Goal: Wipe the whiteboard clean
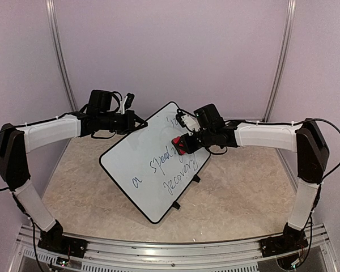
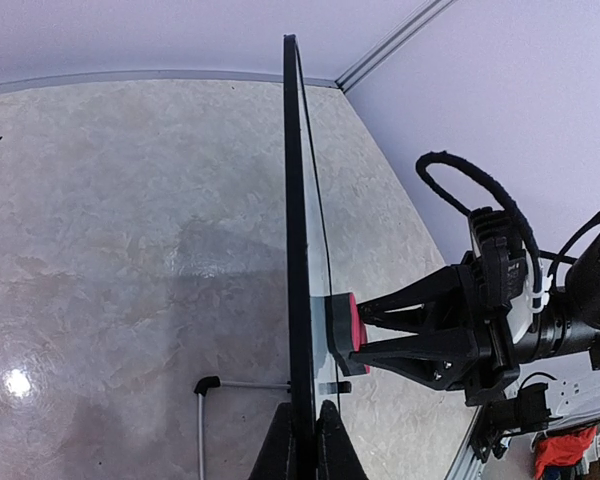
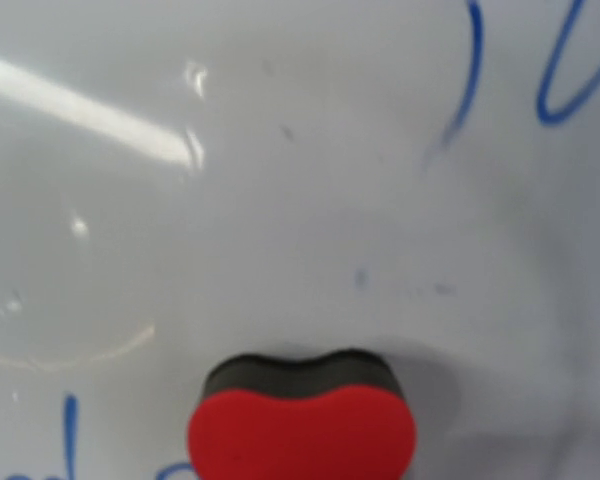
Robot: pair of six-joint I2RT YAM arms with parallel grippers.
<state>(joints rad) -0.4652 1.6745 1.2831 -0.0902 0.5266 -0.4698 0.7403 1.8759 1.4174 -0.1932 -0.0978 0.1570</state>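
The whiteboard (image 1: pixel 141 170) stands tilted on the table, with blue handwriting on its lower right half. My left gripper (image 1: pixel 135 122) is shut on its upper left rim. In the left wrist view the whiteboard (image 2: pixel 298 220) is edge-on, with my left gripper (image 2: pixel 306 445) clamped on either side of it. My right gripper (image 1: pixel 188 143) is shut on a red and black eraser (image 1: pixel 182 145) whose black face presses on the board near the writing. The right wrist view shows the eraser (image 3: pixel 300 435) against the whiteboard (image 3: pixel 280 200) with faint smudges above it; its fingers are hidden there.
The beige marbled table (image 1: pixel 243 192) is closed in by pale walls at the back and sides. A metal rail (image 1: pixel 175 258) runs along the near edge by the arm bases. Small black feet (image 1: pixel 175 207) stick out from the board, and a thin grey leg (image 2: pixel 205 385) stands behind it.
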